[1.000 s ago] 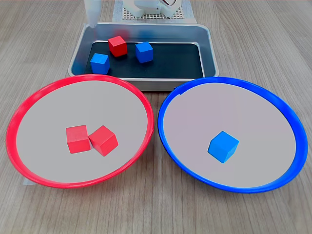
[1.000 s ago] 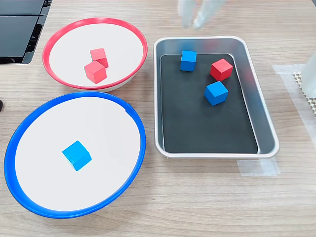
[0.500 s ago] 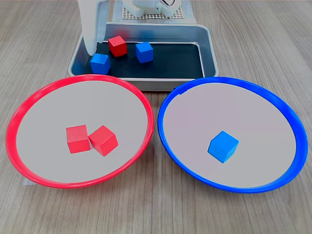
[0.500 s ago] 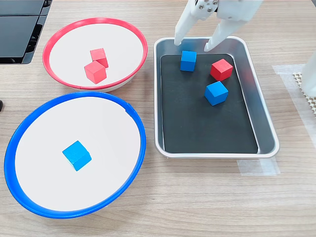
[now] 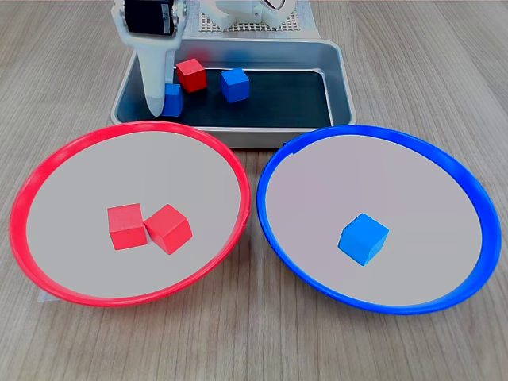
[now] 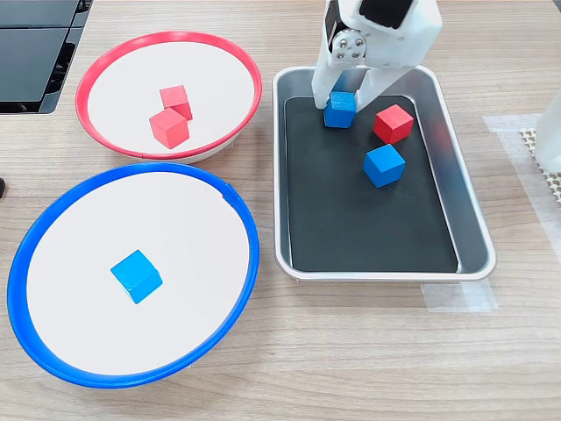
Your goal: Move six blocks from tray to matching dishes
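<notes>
The silver tray (image 5: 340,79) (image 6: 469,237) holds three blocks. My white gripper (image 5: 163,103) (image 6: 342,103) reaches down into its corner nearest the red dish, and its fingers press both sides of a blue block (image 5: 174,99) (image 6: 340,112) that rests on the black bottom. A red block (image 5: 191,75) (image 6: 393,123) and another blue block (image 5: 235,85) (image 6: 384,165) lie loose beside it. The red-rimmed dish (image 5: 48,171) (image 6: 114,66) carries two red blocks (image 5: 126,226) (image 5: 167,228). One blue block (image 5: 363,238) (image 6: 136,275) sits in the blue-rimmed dish (image 5: 468,190) (image 6: 53,210).
The arm's white base (image 5: 246,12) stands behind the tray on a mesh pad (image 6: 533,145). Black panels (image 6: 35,53) lie at the second exterior view's top left. Clear tape (image 6: 456,296) lies by the tray's corner. The wooden tabletop surrounds the dishes.
The gripper has come down into the tray and narrowed its fingers around the blue block near the red dish. That block has shifted slightly. Nothing else has moved.
</notes>
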You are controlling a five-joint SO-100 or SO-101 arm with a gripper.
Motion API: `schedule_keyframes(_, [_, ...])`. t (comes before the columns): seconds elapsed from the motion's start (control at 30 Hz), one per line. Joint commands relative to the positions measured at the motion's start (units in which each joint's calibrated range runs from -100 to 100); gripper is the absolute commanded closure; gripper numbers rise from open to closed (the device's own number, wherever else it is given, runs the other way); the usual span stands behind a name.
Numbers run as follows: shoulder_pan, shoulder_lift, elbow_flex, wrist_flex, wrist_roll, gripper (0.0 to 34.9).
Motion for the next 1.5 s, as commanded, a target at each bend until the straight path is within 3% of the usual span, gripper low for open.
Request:
schedule_keyframes(0.0, [-2.4, -0.7, -9.5, 6.8, 0.8, 34.8])
schedule_keyframes(0.17, [-7.0, 3.2, -30.2, 16.8, -1.5, 34.8])
schedule_keyframes(0.27, [-9.9, 9.7, -45.3, 18.9, -4.3, 34.7])
schedule_keyframes(0.4, [-12.6, 19.0, -57.0, 16.1, -6.2, 34.7])
schedule_keyframes(0.73, [-29.7, 29.4, -59.8, 8.8, -4.8, 34.7])
schedule_keyframes(0.77, [-31.1, 30.1, -60.1, 8.7, -4.8, 33.3])
schedule_keyframes(0.87, [-34.0, 30.8, -58.7, 8.5, -4.4, 11.4])
schedule_keyframes(0.9, [-34.4, 30.6, -58.1, 8.7, -4.1, 6.4])
schedule_keyframes(0.93, [-34.7, 30.1, -57.6, 9.1, -4.1, 5.7])
schedule_keyframes(1.03, [-34.3, 25.0, -53.1, 10.5, -3.3, 10.4])
schedule_keyframes(1.07, [-33.1, 19.6, -47.4, 12.6, -2.1, 20.0])
schedule_keyframes(1.1, [-32.7, 18.0, -46.0, 13.2, -1.8, 23.8])
schedule_keyframes(1.13, [-31.6, 15.4, -43.0, 14.7, -1.3, 31.0])
schedule_keyframes(1.23, [-26.3, 4.4, -29.5, 19.0, 2.0, 33.5])
schedule_keyframes(1.37, [-15.5, -9.9, -8.3, 19.3, 7.5, 33.5])
schedule_keyframes(1.43, [-11.9, -14.3, -0.4, 17.5, 9.7, 31.3])
schedule_keyframes(1.47, [-10.8, -15.7, 2.2, 16.8, 10.5, 27.1])
